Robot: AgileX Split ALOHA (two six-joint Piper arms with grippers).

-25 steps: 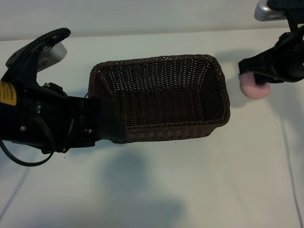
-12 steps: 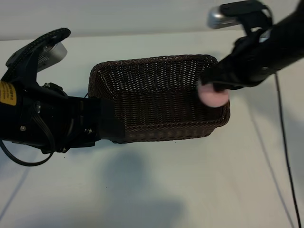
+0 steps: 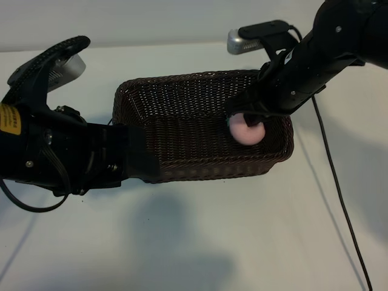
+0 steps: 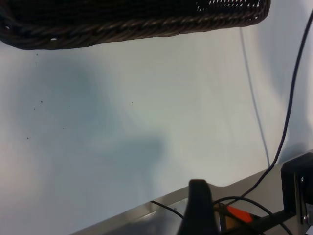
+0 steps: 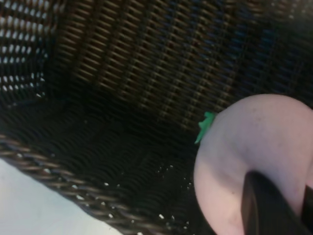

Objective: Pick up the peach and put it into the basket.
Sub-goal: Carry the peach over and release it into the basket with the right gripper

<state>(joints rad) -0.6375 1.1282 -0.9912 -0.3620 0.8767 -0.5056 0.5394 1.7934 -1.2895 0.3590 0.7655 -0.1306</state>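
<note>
inside the basket (image 3: pixel 182 97), the right claw (image 3: pixel 245 121) grips the peach (image 3: pixel 245 131).

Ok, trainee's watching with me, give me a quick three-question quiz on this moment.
1. True or false: the peach lies loose on the basket floor.
2. Which gripper holds the peach?
A. left gripper
B. right gripper
3. Fill in: the left gripper sits at the basket's ____ corner, as the exterior view shows it.

Key: 1 false, it is held over the basket's inside; 2 B; 3 near left.
</note>
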